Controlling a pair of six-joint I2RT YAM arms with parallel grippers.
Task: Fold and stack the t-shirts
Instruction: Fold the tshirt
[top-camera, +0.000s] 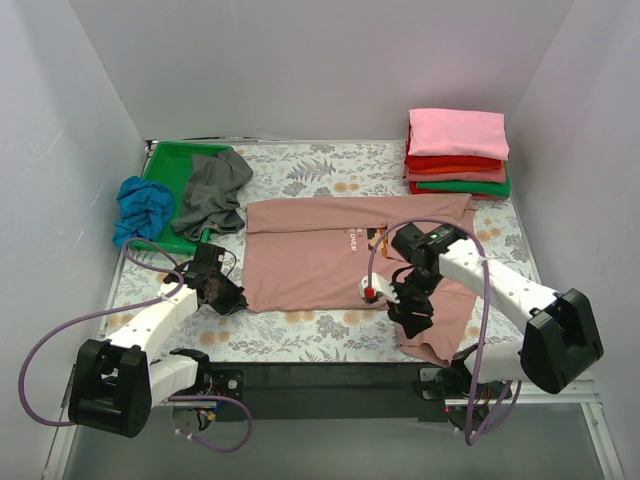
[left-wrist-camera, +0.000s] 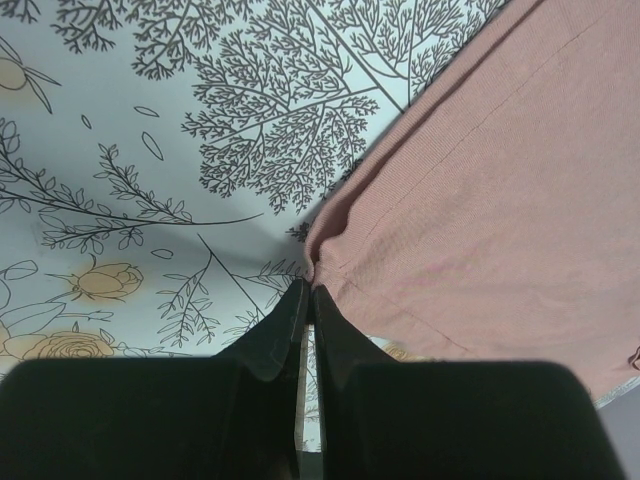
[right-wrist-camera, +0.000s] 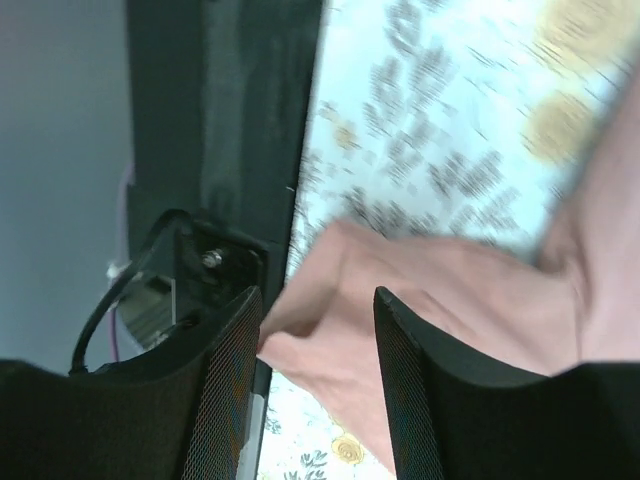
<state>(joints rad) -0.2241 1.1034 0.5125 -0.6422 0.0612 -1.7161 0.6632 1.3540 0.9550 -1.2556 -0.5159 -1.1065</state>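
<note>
Where it lies spread across the middle of the floral tabletop (top-camera: 300, 170), the dusty-pink t-shirt (top-camera: 320, 260) shows its chest print face up. Left gripper (left-wrist-camera: 310, 285): jaws closed on the shirt's puckered left hem corner. Right gripper (right-wrist-camera: 318, 300): jaws apart, above the same shirt's near right part by the tabletop's near edge. Folded stack (top-camera: 457, 150), far right corner: pink on top, red and green beneath. Grey t-shirt (top-camera: 212, 190): crumpled, partly in the green tray (top-camera: 170, 160). Blue t-shirt (top-camera: 143, 208): bunched over the tray's left edge.
</note>
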